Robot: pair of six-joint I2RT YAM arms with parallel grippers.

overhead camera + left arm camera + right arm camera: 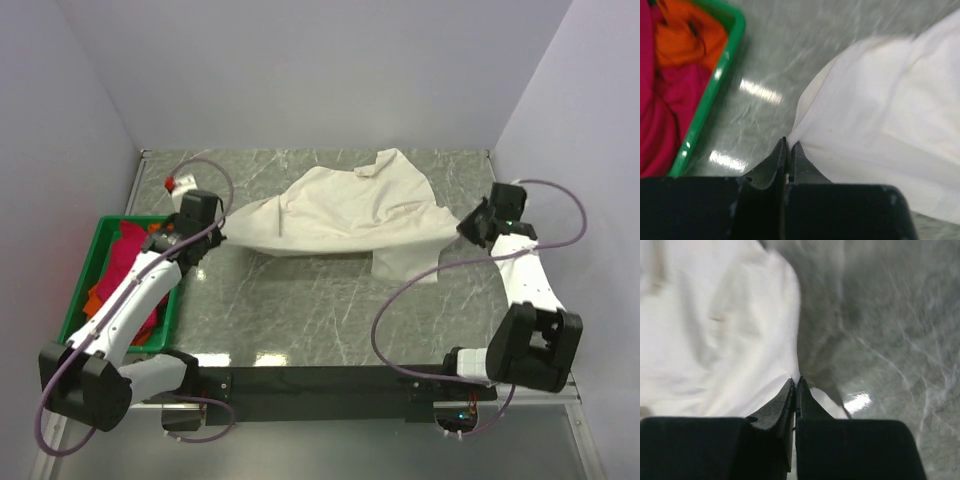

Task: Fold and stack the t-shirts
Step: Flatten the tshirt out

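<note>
Nearest me, at the lower left of the top view, the green plastic crate [86, 272] holds a crimson-pink cloth shirt [135, 255] and an orange cloth shirt [92, 297], bunched together and not yet folded. Just past it, my left jaws are clamped together on a pinched corner at the left end of the large cream cloth t-shirt [350, 215]. My right jaws, at the right of the frame, are pressed shut on its opposite edge. The shirt stretches across the middle of the grey marbled bench [300, 305], rumpled, with its collar toward the upper centre and one flap hanging toward the lower right. I judge it light, limp and soft: it will sag and crease between my two grips unless drawn taut. A thin single layer could slip free, so seamed corners and hems are the best holds.
</note>
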